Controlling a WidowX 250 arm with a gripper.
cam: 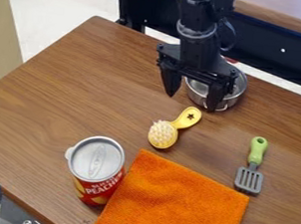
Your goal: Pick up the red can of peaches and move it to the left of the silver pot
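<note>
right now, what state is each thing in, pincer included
pincer: open, in front of the pot
metal pot: upright, partly hidden by the pincer
yellow brush: lying bristles up
can: standing upright, top closed
orange cloth: spread flat
spatula: lying down, green handle away from the cloth

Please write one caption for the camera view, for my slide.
Gripper, jaws open, near a metal pot, with yellow hairbrush, food can, orange cloth and green-handled slotted spatula nearby.
</note>
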